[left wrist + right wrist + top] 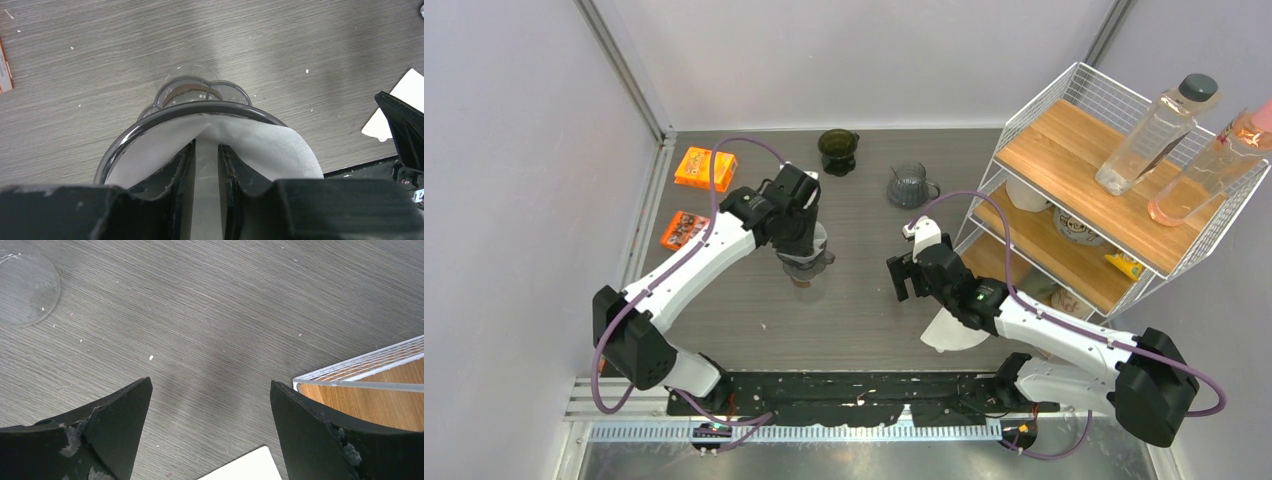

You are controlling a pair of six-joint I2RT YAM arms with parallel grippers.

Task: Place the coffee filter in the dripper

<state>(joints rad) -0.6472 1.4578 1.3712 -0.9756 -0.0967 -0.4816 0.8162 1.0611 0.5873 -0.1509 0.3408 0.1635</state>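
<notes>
Sitting as a thin white cone inside the dripper (150, 122), the coffee filter (260, 145) looked feather-light, floppy and easily creased, best pinched at its upper edge, while the left gripper (206, 146) stood narrowly parted at its near wall and the right gripper (210, 390) gaped wide, empty.

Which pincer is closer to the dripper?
Left. The left pincer is inside the dripper rim, at the filter; the right pincer hangs off to its right, over bare table.

There are two bottles (1159, 135) (1214, 165), two orange packets (705, 167) (684, 230), two drippers (837, 150) (200, 105) and one jug (911, 186).
</notes>
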